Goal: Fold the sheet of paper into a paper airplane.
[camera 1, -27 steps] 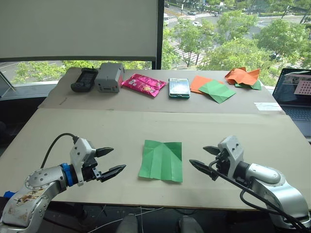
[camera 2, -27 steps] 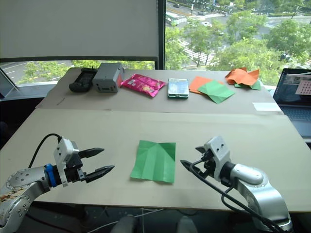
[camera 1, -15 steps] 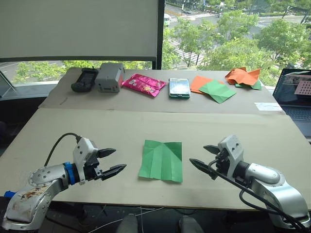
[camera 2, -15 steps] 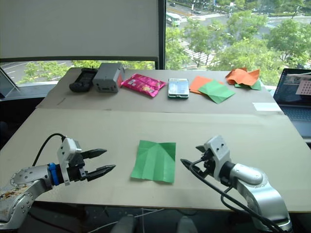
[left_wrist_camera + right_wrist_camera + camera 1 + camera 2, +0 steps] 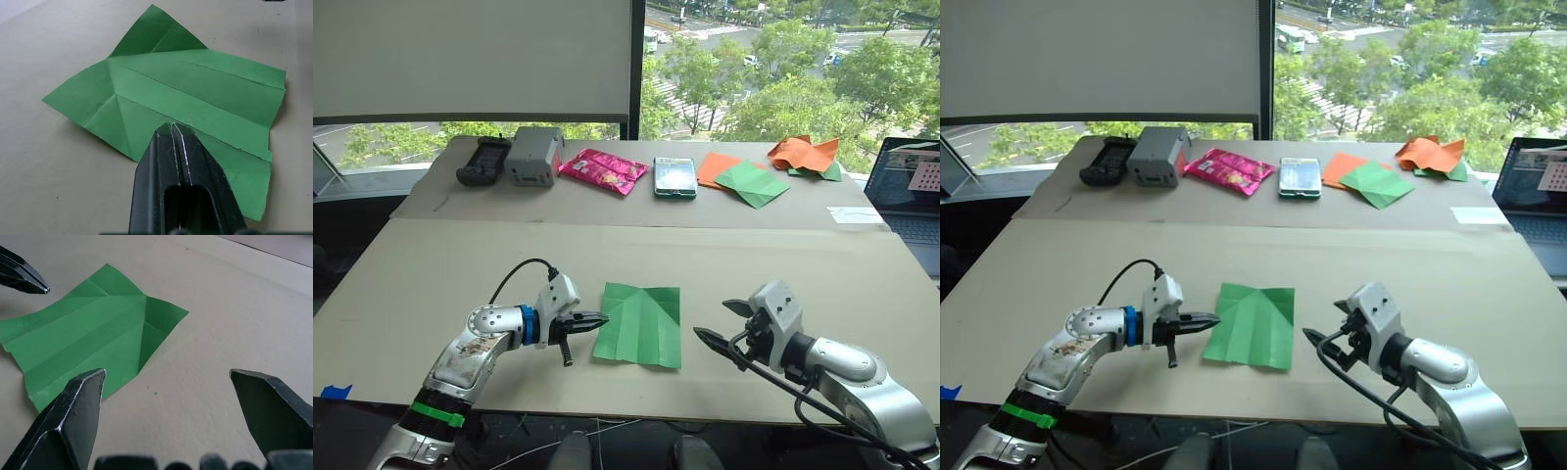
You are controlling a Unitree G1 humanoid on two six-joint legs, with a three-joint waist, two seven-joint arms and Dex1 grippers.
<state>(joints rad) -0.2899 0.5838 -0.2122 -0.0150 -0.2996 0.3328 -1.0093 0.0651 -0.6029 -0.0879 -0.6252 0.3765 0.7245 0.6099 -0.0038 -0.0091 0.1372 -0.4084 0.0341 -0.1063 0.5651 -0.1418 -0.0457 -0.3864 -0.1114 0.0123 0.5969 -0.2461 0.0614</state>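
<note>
The sheet of paper [image 5: 641, 323] lies flat on the near table, bright green with crease lines and two corners creased but opened out at its far edge. My left gripper [image 5: 597, 321] is shut, and its tips rest over the sheet's left edge, as the left wrist view shows with the paired fingertips [image 5: 172, 129] on the paper [image 5: 195, 93]. My right gripper [image 5: 718, 321] stands open just right of the sheet, low over the table and apart from it. In the right wrist view, the paper [image 5: 88, 338] lies beyond its spread fingers [image 5: 78, 396].
Along the far table lie a black remote [image 5: 482, 160], a grey box [image 5: 532, 155], a pink packet [image 5: 602, 169], a phone [image 5: 674, 176], a darker green square [image 5: 751, 182] over orange paper, and crumpled orange paper [image 5: 801, 153]. A laptop [image 5: 911, 196] sits at the right edge.
My left arm has swung right to the sheet's left edge and its gripper has gone from open to shut. The right gripper has barely moved and stays open.
</note>
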